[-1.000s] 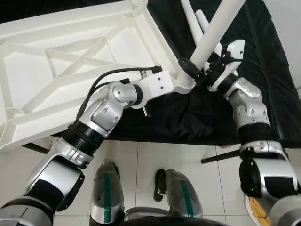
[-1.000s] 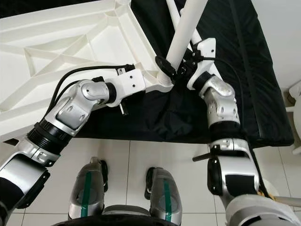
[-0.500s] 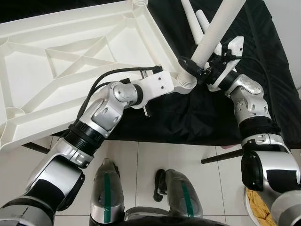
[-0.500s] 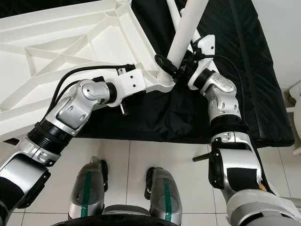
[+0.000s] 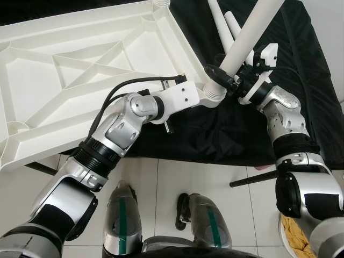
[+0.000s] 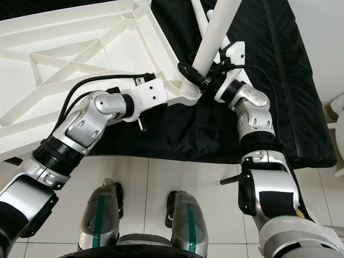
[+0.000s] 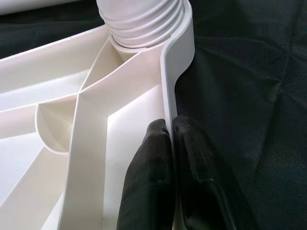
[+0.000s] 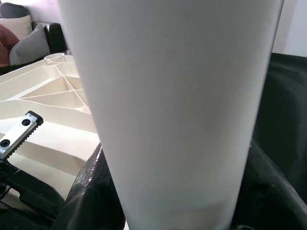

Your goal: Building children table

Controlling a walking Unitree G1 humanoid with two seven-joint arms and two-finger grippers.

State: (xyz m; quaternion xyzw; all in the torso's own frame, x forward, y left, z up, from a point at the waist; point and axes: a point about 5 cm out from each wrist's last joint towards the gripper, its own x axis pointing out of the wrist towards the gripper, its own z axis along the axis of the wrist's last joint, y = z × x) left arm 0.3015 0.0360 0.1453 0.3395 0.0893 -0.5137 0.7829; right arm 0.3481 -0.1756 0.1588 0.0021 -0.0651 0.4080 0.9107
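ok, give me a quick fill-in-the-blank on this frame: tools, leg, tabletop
The left tool is shut on the tabletop's ____.
The right tool grips the white ____ near its lower end.
That leg meets the threaded ____ at the corner of the tabletop.
The tabletop lies underside up, partly on a ____ cloth.

Missing: rim; leg; socket; black

A home room: white tiled floor (image 5: 161, 183), black cloth (image 6: 279, 80), sofa cushions (image 8: 24, 40).
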